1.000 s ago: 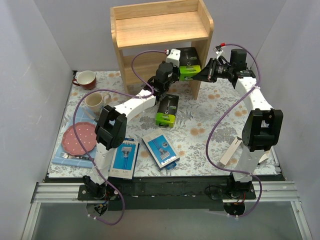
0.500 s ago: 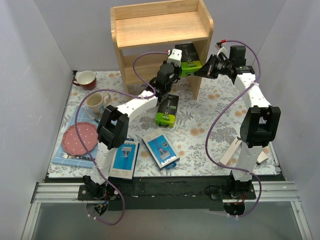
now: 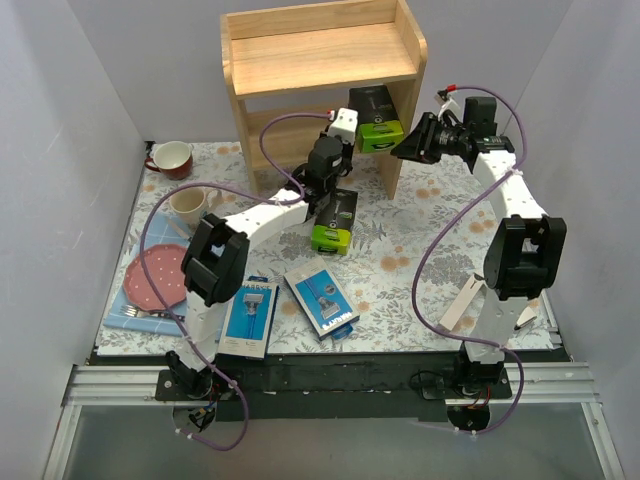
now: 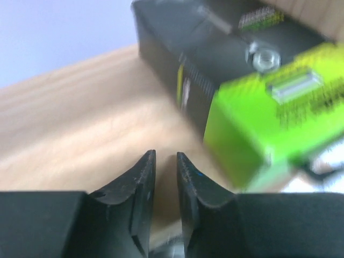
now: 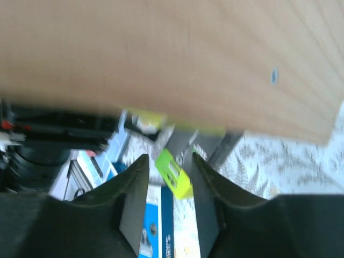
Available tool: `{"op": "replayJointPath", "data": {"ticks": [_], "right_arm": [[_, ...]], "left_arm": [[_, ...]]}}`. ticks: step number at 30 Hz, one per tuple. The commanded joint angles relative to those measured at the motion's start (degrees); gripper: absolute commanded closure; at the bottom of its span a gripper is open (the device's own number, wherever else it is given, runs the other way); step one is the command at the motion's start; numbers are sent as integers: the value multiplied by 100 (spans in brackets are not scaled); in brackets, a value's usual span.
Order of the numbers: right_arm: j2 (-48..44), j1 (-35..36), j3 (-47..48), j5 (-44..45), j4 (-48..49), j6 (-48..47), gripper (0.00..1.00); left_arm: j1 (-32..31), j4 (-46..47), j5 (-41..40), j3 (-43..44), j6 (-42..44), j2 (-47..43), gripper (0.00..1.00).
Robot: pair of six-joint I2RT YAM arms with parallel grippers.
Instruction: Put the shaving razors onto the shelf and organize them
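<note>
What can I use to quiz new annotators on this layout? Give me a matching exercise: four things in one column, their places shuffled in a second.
Things
1. red mug
2. pink plate
3. blue razor packs
4. slim white box

Places
A. close beside the right arm, low down
B. on the blue cloth, at the left
C. far left, beside the shelf
D. flat, side by side, near the front edge

Pairs: 1-C, 2-B, 3-D, 4-A.
</note>
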Motion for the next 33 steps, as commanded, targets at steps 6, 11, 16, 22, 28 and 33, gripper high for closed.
{"op": "replayJointPath", "data": {"ticks": [6,11,16,22,28,33], "right_arm": [[-1846,-224,-1810,-260,-529,-1023,48],[-2540,-145,-3094,-226,-583,-1410,45],[-2744,495,-4017,-146,-469,-1429,44],[-2463,892,-4545,-594,41,-990,44],[-1954,919,-4827,-770,770,-323,46],[-1496,919,-4792,-893,999,-111,47]], "left_arm": [[-42,-1055,1235,-2664,-700,-3390,62],[-33,-2277,2696,-3686,-1409,-4106,40],[108,-2122,3118,-4644,-2045,-4186,30],[582,-1997,2847,-4479,-2985,-3580,33],[767,-2156,2749,-4189,-3696,-2807,37],[767,-1622,3117,-4057,-3988,-2096,39]]}}
